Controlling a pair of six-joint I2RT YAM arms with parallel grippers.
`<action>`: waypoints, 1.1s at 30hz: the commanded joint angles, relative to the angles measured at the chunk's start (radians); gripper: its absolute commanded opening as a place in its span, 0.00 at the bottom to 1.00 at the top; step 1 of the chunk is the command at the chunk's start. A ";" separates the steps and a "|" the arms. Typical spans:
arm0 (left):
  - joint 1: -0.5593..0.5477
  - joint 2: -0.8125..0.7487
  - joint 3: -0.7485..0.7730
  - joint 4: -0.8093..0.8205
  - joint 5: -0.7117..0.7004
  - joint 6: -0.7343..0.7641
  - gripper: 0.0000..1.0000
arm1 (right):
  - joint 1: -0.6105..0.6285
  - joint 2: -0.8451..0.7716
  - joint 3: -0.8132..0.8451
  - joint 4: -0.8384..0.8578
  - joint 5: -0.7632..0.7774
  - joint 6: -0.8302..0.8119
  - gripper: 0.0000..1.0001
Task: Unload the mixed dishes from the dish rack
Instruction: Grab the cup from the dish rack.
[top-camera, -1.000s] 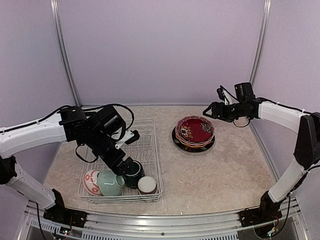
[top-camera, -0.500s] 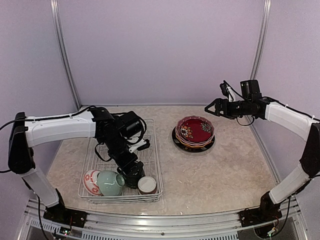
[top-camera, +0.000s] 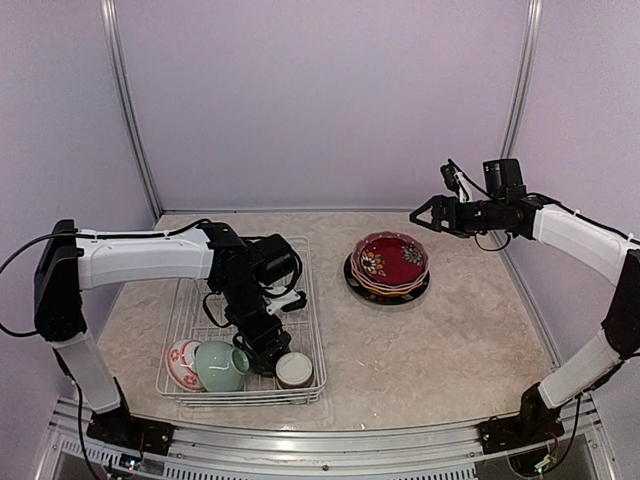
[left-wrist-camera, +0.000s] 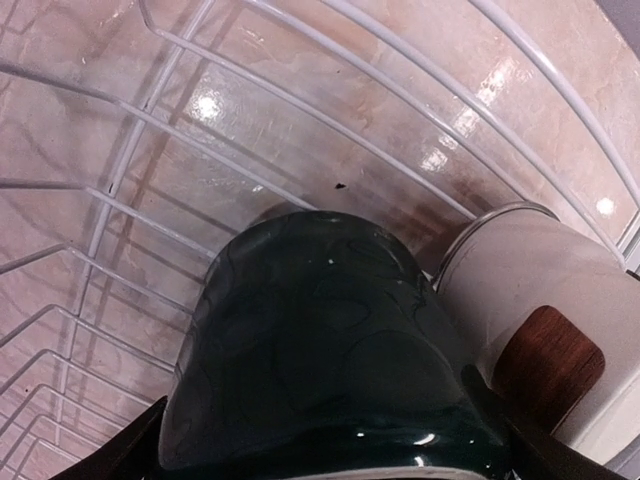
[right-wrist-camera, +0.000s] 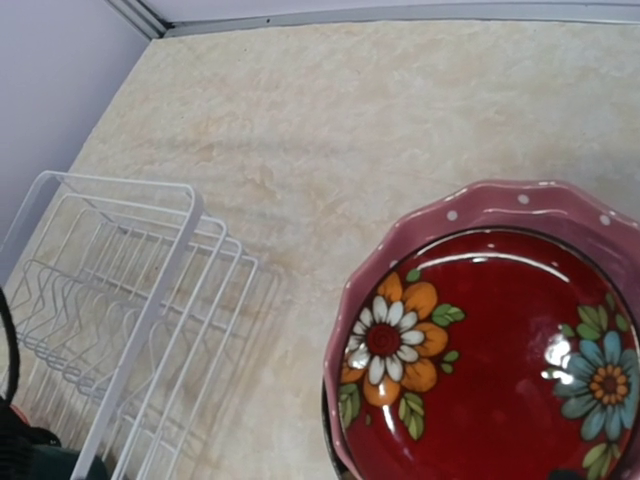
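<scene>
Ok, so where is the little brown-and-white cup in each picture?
Top view: the brown-and-white cup sits in the near right corner of the wire rack.
Left wrist view: it is at the right edge, beside a dark green cup.
Right wrist view: not in it.
Shared landmark: the white wire rack shows in all three views, and.

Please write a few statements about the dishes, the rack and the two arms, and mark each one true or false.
1. The dark red floral bowl sits on the stacked plates, outside the dish rack. True.
2. The pale-green cup stands outside the rack. False: it lies inside it.
3. The left fingers stand either side of the teal cup. True.
4. The right fingers hold a plate. False: they are open and empty.
</scene>
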 joint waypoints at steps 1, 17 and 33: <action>0.004 0.018 0.003 0.012 -0.025 0.020 0.89 | 0.009 -0.023 -0.014 -0.020 -0.017 -0.007 0.96; 0.014 -0.113 -0.003 0.038 -0.062 -0.007 0.49 | 0.008 -0.018 -0.014 -0.003 -0.035 0.012 0.96; 0.179 -0.414 0.072 0.197 0.154 -0.159 0.42 | 0.012 -0.081 -0.134 0.205 -0.070 0.092 0.95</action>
